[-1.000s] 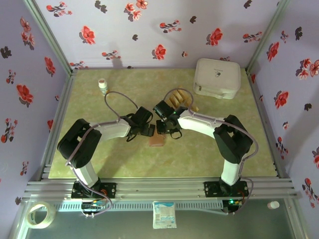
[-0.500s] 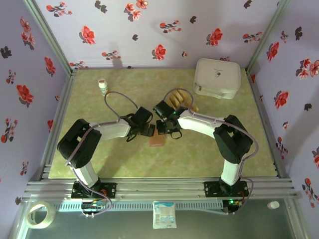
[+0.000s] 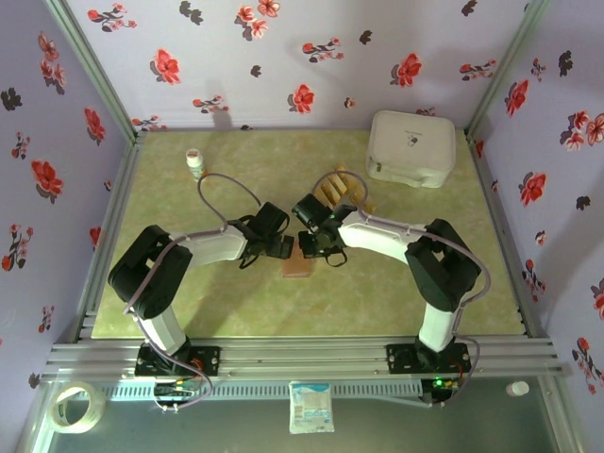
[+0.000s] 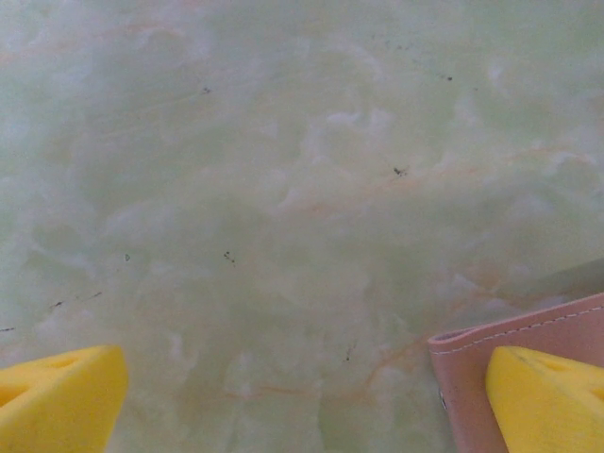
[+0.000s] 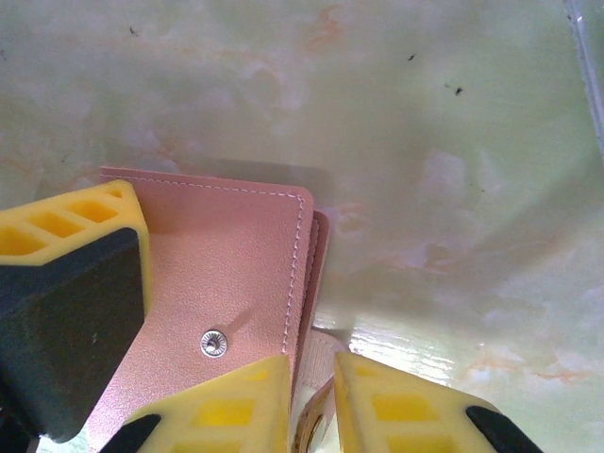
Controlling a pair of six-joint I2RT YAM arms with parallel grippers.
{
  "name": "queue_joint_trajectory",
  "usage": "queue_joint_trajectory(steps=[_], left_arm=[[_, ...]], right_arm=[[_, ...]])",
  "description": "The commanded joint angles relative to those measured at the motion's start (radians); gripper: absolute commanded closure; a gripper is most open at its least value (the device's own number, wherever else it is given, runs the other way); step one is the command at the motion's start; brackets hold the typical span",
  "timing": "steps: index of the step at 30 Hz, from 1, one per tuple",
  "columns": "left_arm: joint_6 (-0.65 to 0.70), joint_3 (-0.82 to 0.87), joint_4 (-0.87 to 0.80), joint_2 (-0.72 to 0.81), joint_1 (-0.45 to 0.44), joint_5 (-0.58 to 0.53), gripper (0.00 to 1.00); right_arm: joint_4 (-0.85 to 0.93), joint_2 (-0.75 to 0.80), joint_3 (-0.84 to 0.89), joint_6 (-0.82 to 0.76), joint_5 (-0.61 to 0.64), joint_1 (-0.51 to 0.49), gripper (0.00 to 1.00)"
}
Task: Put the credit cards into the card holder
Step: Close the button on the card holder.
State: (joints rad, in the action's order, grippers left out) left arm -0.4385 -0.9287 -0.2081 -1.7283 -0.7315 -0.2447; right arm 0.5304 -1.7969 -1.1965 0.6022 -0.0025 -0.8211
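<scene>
- Top view: both arms are reaching inward over the table [image 3: 236, 307]. The left gripper [image 3: 281, 247] and right gripper [image 3: 310, 247] are almost meeting just beyond the one card holder [image 3: 296, 270]. One fan of credit cards [image 3: 344, 189], too small to count, is lying farther off towards one white box [image 3: 411, 148]. Bare table is lying open on the near side.
- Left wrist: the left gripper [image 4: 302, 401] is standing wide open, holding nothing, with one finger over the card holder [image 4: 528, 328].
- Right wrist: the right gripper [image 5: 316, 401] is hanging at the stitched edge of the card holder [image 5: 226, 274]. Its jaws are standing narrowly apart around a thin tan edge, and I cannot tell whether they are gripping it.
</scene>
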Motion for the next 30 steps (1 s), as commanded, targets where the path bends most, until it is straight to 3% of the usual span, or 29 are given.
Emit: queue_joint_trajectory(steps=[1, 30], left_arm=[[0.012, 0.036, -0.085, -0.012, -0.014, -0.017, 0.02], [0.014, 0.037, -0.081, -0.013, -0.016, -0.015, 0.02]], right_arm=[[0.02, 0.044, 0.01, 0.005, 0.022, -0.007, 0.81], [0.016, 0.025, 0.011, 0.004, 0.016, -0.007, 0.83]])
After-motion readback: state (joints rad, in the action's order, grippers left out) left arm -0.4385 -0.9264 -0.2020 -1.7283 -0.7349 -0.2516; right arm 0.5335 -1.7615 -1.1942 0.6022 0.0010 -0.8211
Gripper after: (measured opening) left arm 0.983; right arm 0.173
